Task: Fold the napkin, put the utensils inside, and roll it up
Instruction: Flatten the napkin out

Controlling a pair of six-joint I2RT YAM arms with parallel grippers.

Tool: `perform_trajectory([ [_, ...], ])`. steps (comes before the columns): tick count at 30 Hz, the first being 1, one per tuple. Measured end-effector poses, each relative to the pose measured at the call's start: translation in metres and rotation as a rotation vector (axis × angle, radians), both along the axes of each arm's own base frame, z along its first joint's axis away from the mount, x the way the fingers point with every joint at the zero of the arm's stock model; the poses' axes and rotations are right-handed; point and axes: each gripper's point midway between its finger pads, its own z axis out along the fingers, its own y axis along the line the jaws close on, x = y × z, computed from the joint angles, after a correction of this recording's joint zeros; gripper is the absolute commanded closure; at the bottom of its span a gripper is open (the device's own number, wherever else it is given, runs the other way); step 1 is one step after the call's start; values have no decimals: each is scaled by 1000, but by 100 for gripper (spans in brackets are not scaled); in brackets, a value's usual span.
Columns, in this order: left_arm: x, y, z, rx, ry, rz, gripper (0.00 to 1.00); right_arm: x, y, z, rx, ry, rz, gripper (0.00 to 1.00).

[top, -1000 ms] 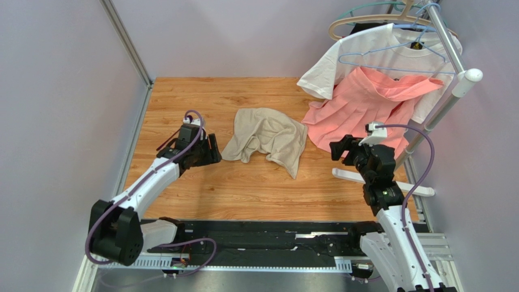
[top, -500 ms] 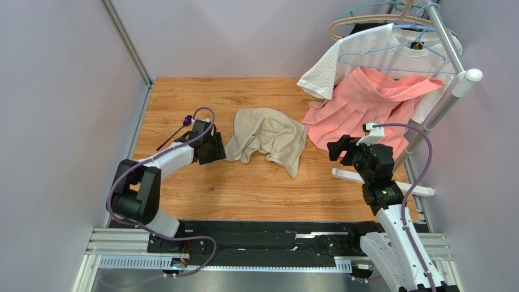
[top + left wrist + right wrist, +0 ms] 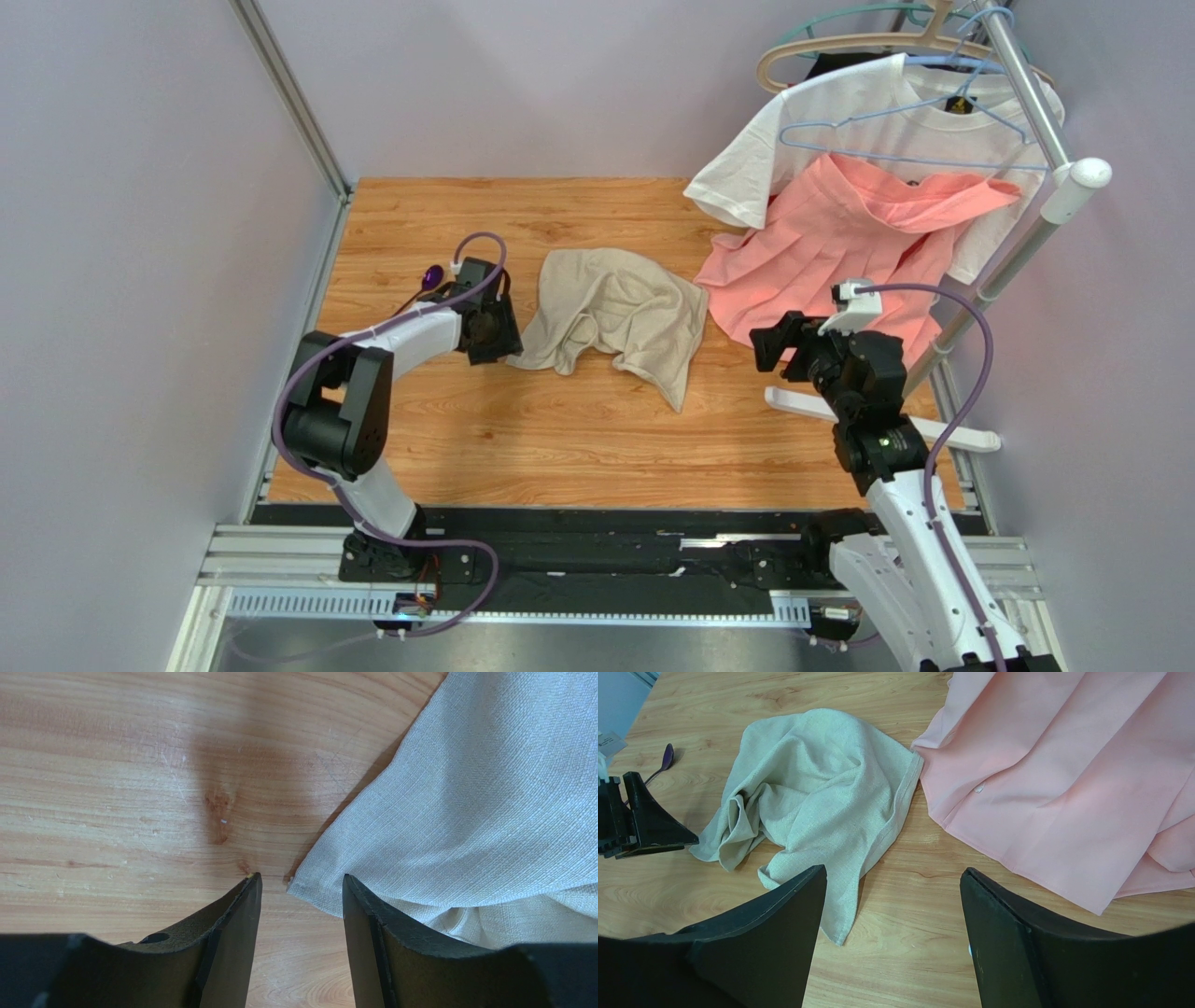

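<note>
Napkin point(image 3: 613, 319) lies crumpled and unfolded on the wooden table point(image 3: 561, 434), near the middle, with raised folds and one point trailing toward the near edge. We see its left corner flat on the wood in the left wrist view point(image 3: 491, 798). In the right wrist view the cloth point(image 3: 815, 791) lies just beside the hem of the salmon-pink garment point(image 3: 1053, 777); we cannot tell whether the two touch.

Only one utensil point(image 3: 432, 276) is visible to us. Its purple head lies on the table left of the napkin, well clear of the cloth, and the left arm partly hides it. The right wrist view shows the same head point(image 3: 668, 754) on a thin dark handle.

Left gripper point(image 3: 300, 882) sits low at the napkin's left corner. Its jaws stand apart, the tip of the corner lies in the gap between them, and nothing is pinched. From above, the left gripper point(image 3: 500, 340) is at the cloth's left edge.

Right gripper point(image 3: 892, 873) hangs above the table to the right of the napkin, jaws wide apart and holding nothing. From above, the right gripper point(image 3: 776, 340) is in front of the pink garment point(image 3: 842, 252), which hangs from a rack point(image 3: 1031, 224) below a white T-shirt point(image 3: 856, 119).
</note>
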Motion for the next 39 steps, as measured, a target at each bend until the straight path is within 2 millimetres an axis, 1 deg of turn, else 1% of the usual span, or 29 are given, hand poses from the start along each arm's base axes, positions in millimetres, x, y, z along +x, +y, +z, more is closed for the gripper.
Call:
perform_trajectory([
  [2,1,0,0,6,2,-1,47,-1,2,0,0,0,8,26],
  [5,-3,1,-1,16,25,-4,49,-1,4,0,0,0,14,26],
  [10,-5,0,-6,62,73,-15,49,-2,5,1,1,-4,17,26],
  [17,-4,-3,-7,126,108,-33,49,-6,5,12,9,-43,25,26],
  [22,2,-3,-9,175,136,-39,52,-9,6,19,16,-69,31,25],
  [26,5,-5,-9,220,154,-51,61,-13,6,27,20,-97,31,25],
  [28,6,-8,-8,246,159,-63,68,-14,5,30,23,-109,32,25],
  [31,7,-10,-8,280,162,-80,71,-16,6,33,27,-121,34,25],
  [34,5,-9,-8,302,164,-88,83,-17,6,35,29,-128,40,25],
  [37,3,-6,-9,314,172,-95,100,-17,7,35,30,-127,43,25],
  [39,3,-6,-8,320,173,-104,100,-17,9,34,31,-125,53,26],
])
